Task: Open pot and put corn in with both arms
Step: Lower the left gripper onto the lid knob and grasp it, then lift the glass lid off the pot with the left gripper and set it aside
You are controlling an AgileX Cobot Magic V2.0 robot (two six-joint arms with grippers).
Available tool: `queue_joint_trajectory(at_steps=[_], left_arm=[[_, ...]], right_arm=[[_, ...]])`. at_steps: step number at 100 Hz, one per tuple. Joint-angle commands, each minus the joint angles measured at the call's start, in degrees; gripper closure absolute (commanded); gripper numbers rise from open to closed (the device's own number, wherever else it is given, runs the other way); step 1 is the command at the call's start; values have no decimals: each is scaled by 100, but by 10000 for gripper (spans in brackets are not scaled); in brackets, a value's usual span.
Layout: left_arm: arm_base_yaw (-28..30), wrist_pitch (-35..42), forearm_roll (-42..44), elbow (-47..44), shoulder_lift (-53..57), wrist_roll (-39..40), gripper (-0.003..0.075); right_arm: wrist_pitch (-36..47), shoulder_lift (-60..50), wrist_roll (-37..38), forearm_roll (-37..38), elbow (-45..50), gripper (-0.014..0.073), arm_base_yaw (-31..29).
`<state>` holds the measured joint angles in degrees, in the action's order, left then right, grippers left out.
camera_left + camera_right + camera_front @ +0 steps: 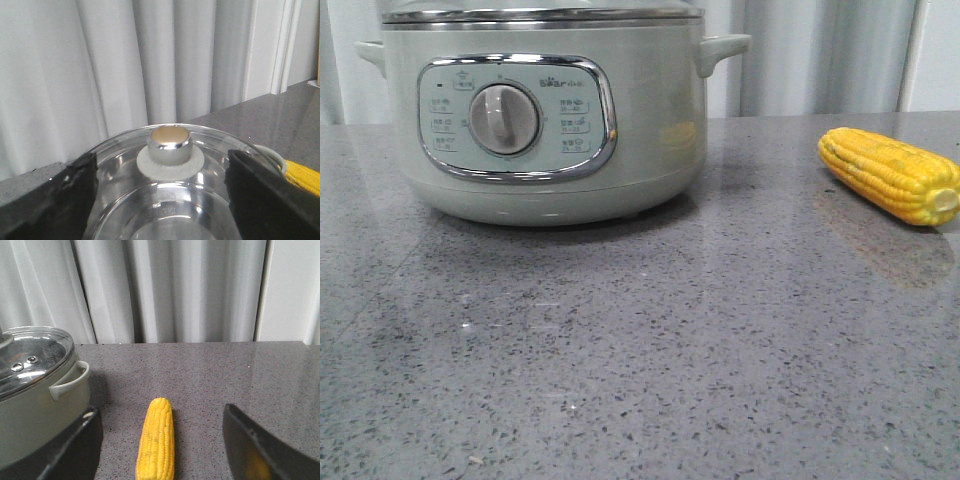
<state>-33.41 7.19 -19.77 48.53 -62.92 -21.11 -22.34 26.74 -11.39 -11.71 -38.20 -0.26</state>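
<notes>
The pale sage-green pot [650,120] stands at the back left of the table, its dial [503,119] facing me and its glass lid [165,200] on. The lid's chrome knob [171,144] sits in the left wrist view between and beyond the wide-apart black fingers [45,205]. My left gripper [160,200] is open above the lid. The yellow corn [890,173] lies on the table right of the pot. In the right wrist view the corn [157,440] lies lengthwise between the open fingers of my right gripper [162,450]. Neither gripper shows in the front view.
Grey speckled stone tabletop [640,350]. White curtain [170,290] behind the table. The pot's right handle [70,380] sits close to my right gripper's left finger [65,450]. The corn's tip also shows in the left wrist view [302,177].
</notes>
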Motion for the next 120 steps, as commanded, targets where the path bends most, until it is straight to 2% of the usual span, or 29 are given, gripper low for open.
queue_joint_trajectory(at_steps=[1, 31, 68, 80, 87, 98, 106, 120], left_arm=[[-95, 558, -14, 648, -508, -3, 235], [-95, 481, -50, 1790, -1848, -3, 237], [-95, 726, -86, 1860, -2519, 7, 237], [-95, 726, -373, 1860, -2586, 7, 249], [-95, 729, -429, 1860, -2586, 7, 307], [-95, 729, -481, 1860, -2573, 45, 477], [-95, 698, -559, 1917, -2538, 45, 561], [-95, 662, -559, 2205, -2412, 45, 599]], right_arm=[[392, 66, -55, -91, -196, 167, 10], [392, 66, -55, -116, -196, 167, 10], [392, 66, -55, -116, -196, 167, 10], [392, 66, -55, -116, -196, 167, 10], [392, 66, -55, -116, -196, 167, 10], [392, 66, -55, -116, -196, 167, 10], [388, 66, -55, -116, -196, 167, 10], [388, 66, -55, -124, -196, 167, 10]])
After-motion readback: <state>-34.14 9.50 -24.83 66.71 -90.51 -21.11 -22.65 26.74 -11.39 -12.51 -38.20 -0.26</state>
